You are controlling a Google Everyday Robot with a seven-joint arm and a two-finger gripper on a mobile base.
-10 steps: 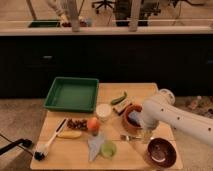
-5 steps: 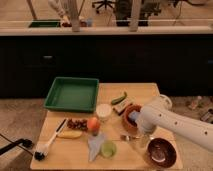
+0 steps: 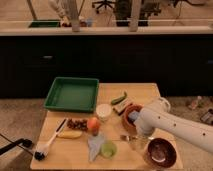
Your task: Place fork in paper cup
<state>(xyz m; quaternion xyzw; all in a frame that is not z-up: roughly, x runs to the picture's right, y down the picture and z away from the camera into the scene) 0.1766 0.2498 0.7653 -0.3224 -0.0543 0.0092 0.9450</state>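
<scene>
The paper cup [image 3: 103,111] is short and white and stands upright near the middle of the wooden table [image 3: 145,92]. A thin silvery fork [image 3: 126,137] lies on the table in front of the brown bowl [image 3: 129,113], right of the cup. My white arm [image 3: 172,127] reaches in from the right. The gripper [image 3: 142,138] hangs low over the table at the fork's right end, between the brown bowl and the dark bowl [image 3: 161,152]. The arm's wrist hides most of it.
A green tray [image 3: 72,93] sits at the back left. A green pepper [image 3: 119,98], an orange fruit [image 3: 93,123], grapes [image 3: 76,123], a banana [image 3: 69,134], a black-handled brush [image 3: 47,143], a pale green round thing [image 3: 108,149] and a grey cloth [image 3: 94,144] crowd the table.
The arm has moved down a little, bringing the gripper lower beside the brown bowl. The objects on the table have not moved.
</scene>
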